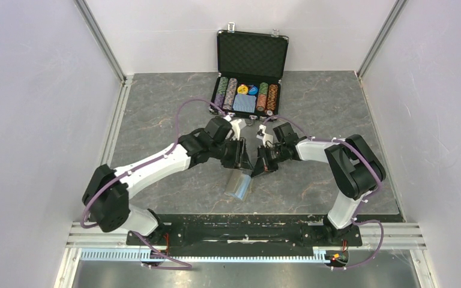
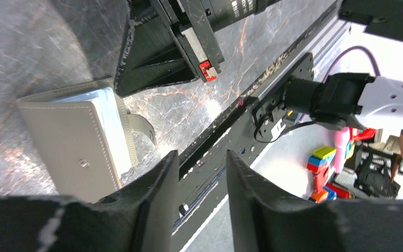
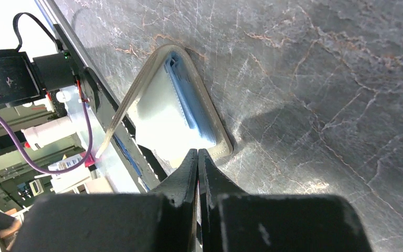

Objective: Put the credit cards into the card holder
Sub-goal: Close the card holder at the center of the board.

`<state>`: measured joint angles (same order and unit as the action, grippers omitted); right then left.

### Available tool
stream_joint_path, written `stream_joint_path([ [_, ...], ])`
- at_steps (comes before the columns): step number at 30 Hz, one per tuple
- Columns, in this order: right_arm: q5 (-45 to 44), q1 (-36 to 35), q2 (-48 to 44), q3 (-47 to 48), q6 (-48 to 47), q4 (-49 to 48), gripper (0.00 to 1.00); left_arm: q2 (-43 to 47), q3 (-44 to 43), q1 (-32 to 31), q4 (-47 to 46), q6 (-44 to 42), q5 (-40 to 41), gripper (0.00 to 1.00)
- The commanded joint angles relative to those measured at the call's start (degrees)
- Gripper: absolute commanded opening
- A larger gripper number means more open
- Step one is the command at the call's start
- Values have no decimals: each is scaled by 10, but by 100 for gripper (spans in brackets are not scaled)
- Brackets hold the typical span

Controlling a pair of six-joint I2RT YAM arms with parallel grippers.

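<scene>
Grey marbled table (image 1: 336,114), veined with rust and white. Closed in on three sides by pale lilac-white panels (image 1: 36,90), with aluminium posts (image 1: 101,39) at the far corners. Along the near edge, a black rail (image 1: 246,231) carrying both arm bases. At the far edge, against the back panel, an open poker chip case (image 1: 252,54): foam-lined lid upright, rows of chips (image 1: 228,93) and a blue deck (image 1: 245,103) inside.

Near the middle of the table, on the rail side of the grippers: the card holder (image 1: 239,185), khaki-grey, lying partly open, light blue lining (image 3: 186,102) showing, snap stud (image 2: 85,164) on the outer face.

Just beyond it, close together above the stone:
- left gripper (image 2: 202,165), fingers spread, only table and rail seen between them;
- right gripper (image 3: 197,157), fingers pressed together, tips right at the holder's rim. Touching or not, cannot tell.

Past the rail in the left wrist view, bright toy blocks (image 2: 322,157) out in the room.
</scene>
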<state>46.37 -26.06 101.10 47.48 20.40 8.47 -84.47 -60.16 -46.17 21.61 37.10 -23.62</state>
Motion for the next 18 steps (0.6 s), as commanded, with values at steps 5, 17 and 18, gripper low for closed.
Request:
stream_joint_path([
  [5,2,1,-32,25,2,-1,0,26,30,14,83,6,164,24],
  [17,36,2,-35,49,9,-11,0,-107,18,-23,67,-11,143,9],
  [18,38,1,-34,46,12,-18,0,-117,12,-27,68,-12,140,9],
])
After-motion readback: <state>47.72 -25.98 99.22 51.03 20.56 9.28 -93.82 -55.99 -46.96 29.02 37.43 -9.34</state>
